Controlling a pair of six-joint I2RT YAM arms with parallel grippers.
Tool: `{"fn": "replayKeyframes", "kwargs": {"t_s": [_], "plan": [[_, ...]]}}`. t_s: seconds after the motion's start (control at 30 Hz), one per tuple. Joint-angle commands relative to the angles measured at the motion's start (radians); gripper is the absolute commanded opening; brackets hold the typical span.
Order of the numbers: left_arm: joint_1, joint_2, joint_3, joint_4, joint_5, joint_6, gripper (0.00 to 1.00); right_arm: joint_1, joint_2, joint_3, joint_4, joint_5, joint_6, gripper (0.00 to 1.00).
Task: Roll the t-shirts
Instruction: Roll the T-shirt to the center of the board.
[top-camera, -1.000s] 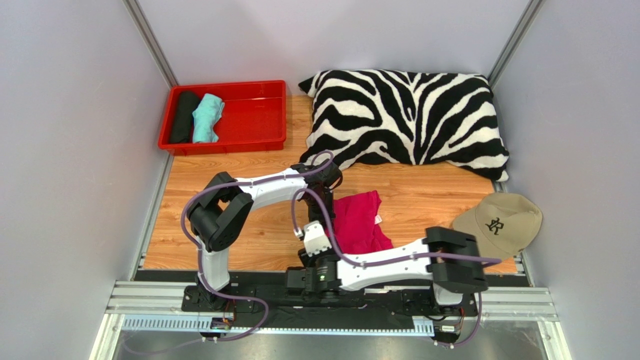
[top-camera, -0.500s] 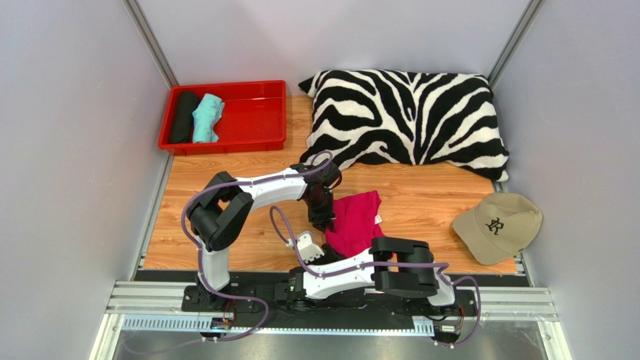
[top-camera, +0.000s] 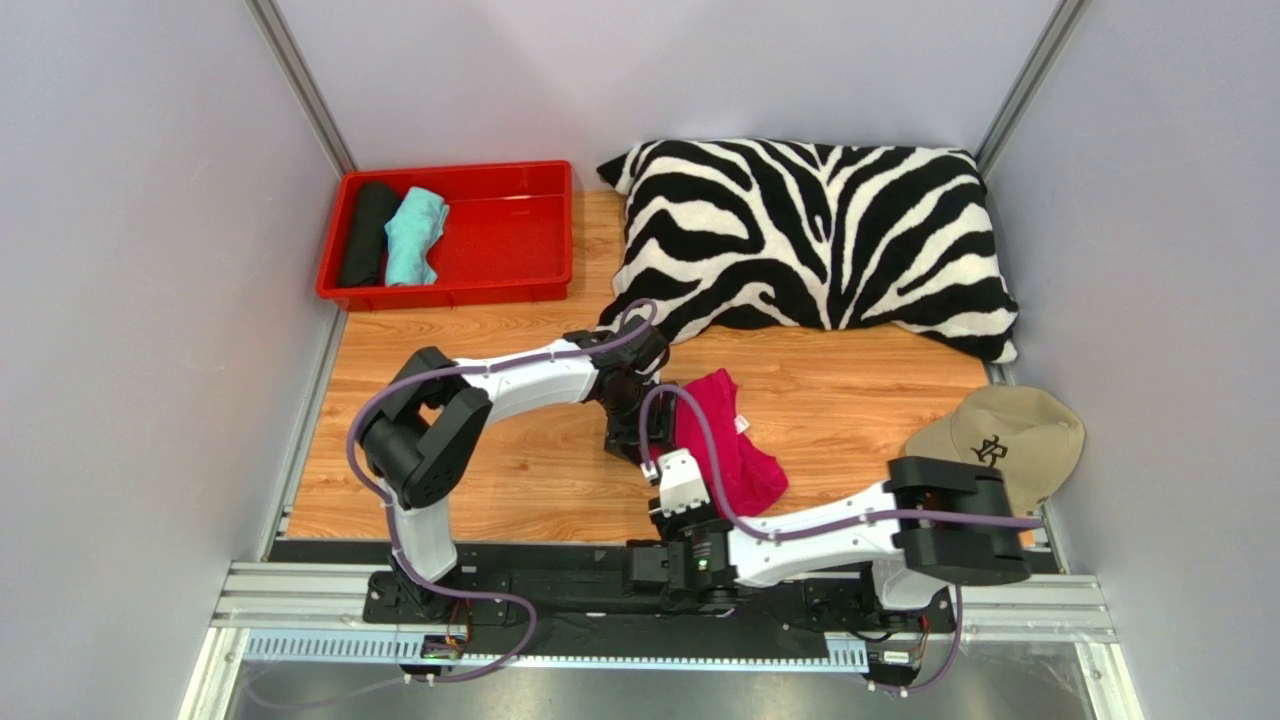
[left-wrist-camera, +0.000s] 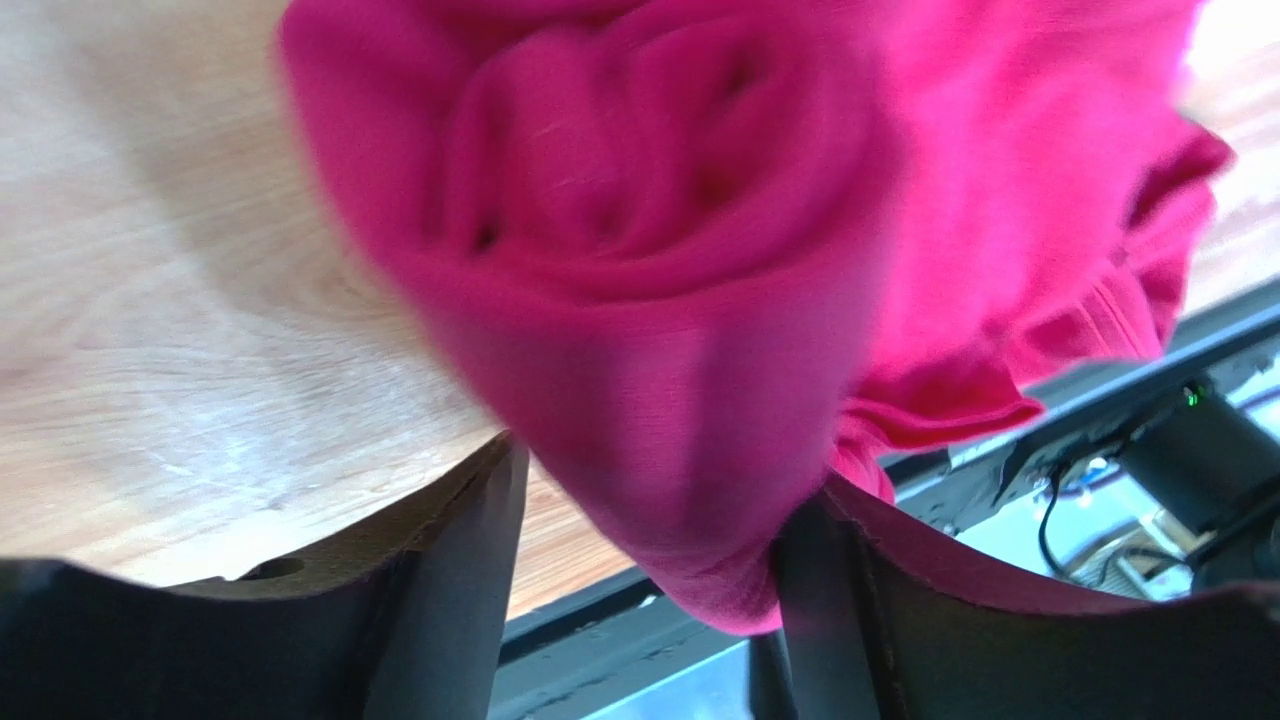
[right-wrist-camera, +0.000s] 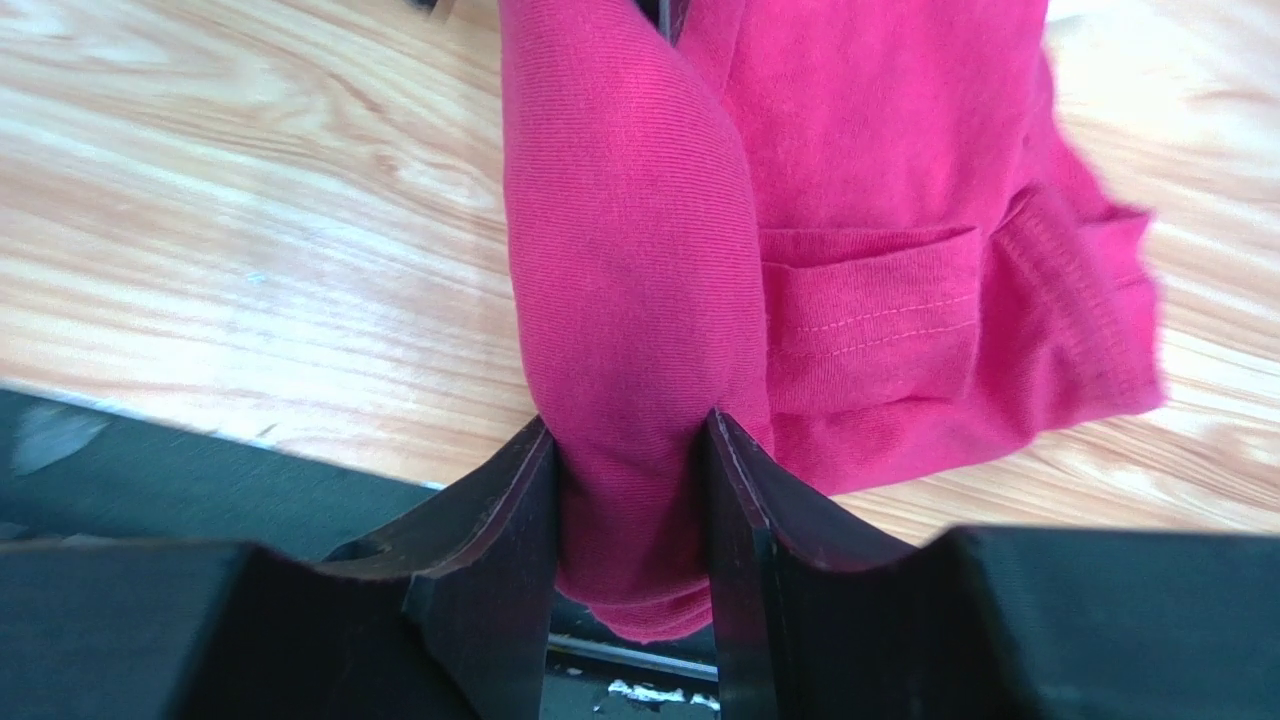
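Top external view: the partly rolled magenta-pink cloth t-shirt (top-camera: 732, 443) lies on the wooden tabletop (top-camera: 511, 450) just in front of the zebra-striped rectangular pillow (top-camera: 812, 233). Its long axis runs from the pillow's near-left corner straight away from the pillow, slanting slightly right. The left gripper (top-camera: 625, 435) sits at the t-shirt's left edge, with the elbow folded, the forearm reaching toward the pillow and the wrist turned down. The right gripper (top-camera: 679, 465) meets the end farthest from the pillow, its forearm lying low. Left wrist view: the fingers (left-wrist-camera: 451, 570) stand wide apart and the blurred spiral end of the roll fills the gap; whether they are clamped or released cannot be determined. Right wrist view: the fingers (right-wrist-camera: 496, 555) are clenched on a thick fold of the t-shirt, squeezing it narrow.
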Motion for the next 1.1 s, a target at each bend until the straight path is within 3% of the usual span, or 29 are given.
{"fn": "replayKeyframes", "kwargs": {"t_s": [0.0, 0.37, 0.7, 0.83, 1.07], "plan": [[0.041, -0.126, -0.034, 0.061, -0.003, 0.088, 0.68, -0.034, -0.135, -0.156, 0.352, -0.134, -0.076, 0.39], [0.107, -0.329, -0.276, 0.320, 0.107, 0.067, 0.69, -0.211, -0.454, -0.463, 0.705, -0.450, -0.061, 0.40], [0.107, -0.277, -0.404, 0.676, 0.219, -0.039, 0.70, -0.380, -0.555, -0.619, 0.894, -0.678, 0.037, 0.40], [0.101, -0.209, -0.399, 0.721, 0.229, -0.076, 0.69, -0.419, -0.575, -0.673, 0.948, -0.718, 0.098, 0.40], [0.067, -0.119, -0.340, 0.623, 0.129, -0.110, 0.67, -0.449, -0.604, -0.724, 0.980, -0.738, 0.148, 0.40]]}}
